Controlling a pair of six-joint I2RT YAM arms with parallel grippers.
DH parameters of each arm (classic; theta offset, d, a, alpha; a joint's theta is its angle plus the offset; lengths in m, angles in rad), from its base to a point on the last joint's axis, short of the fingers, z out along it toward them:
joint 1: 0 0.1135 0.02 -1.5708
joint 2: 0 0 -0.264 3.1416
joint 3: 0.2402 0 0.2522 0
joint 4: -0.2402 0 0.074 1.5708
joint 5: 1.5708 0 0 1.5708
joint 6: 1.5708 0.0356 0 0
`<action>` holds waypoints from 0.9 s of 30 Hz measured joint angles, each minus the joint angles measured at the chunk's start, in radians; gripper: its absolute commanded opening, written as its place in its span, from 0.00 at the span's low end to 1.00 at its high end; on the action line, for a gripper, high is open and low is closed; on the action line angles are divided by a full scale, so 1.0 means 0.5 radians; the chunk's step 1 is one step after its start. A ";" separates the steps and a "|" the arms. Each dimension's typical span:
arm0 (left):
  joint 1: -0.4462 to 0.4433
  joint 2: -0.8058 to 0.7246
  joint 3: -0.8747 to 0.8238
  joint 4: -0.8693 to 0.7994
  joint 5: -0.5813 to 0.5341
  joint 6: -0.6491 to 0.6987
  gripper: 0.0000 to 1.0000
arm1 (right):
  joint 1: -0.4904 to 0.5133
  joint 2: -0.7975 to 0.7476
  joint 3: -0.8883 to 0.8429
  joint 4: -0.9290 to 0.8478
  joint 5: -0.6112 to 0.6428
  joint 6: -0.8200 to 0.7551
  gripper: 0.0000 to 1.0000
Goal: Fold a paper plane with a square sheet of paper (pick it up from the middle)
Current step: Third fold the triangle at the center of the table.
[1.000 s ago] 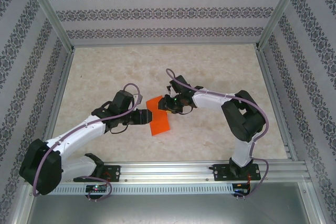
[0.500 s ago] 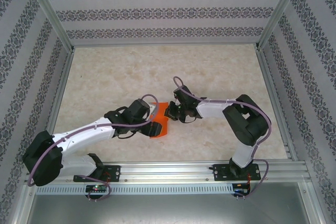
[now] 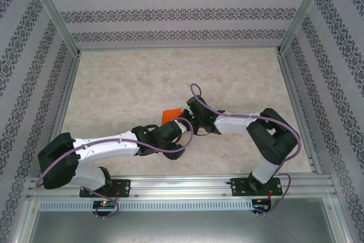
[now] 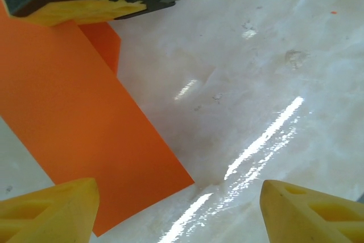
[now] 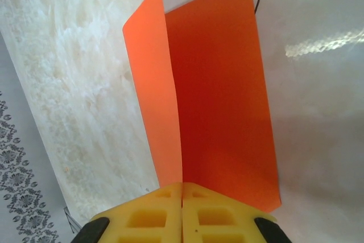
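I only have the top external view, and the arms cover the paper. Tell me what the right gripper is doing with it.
Observer: In the right wrist view, the right gripper is shut on the square sheet of paper, pinching it at a crease.
Operator: Describe the sheet's shape.
Observer: It is folded in two. The flaps meet at the crease and spread apart in a V, not pressed flat.
Operator: Report the left gripper.
Observer: In the left wrist view, the left gripper is open over the table, with its jaws astride a corner of the sheet, and it holds nothing.
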 measured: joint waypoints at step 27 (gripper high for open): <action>-0.008 -0.005 -0.001 0.000 -0.230 0.032 0.00 | -0.002 -0.005 0.033 -0.161 0.004 -0.112 0.30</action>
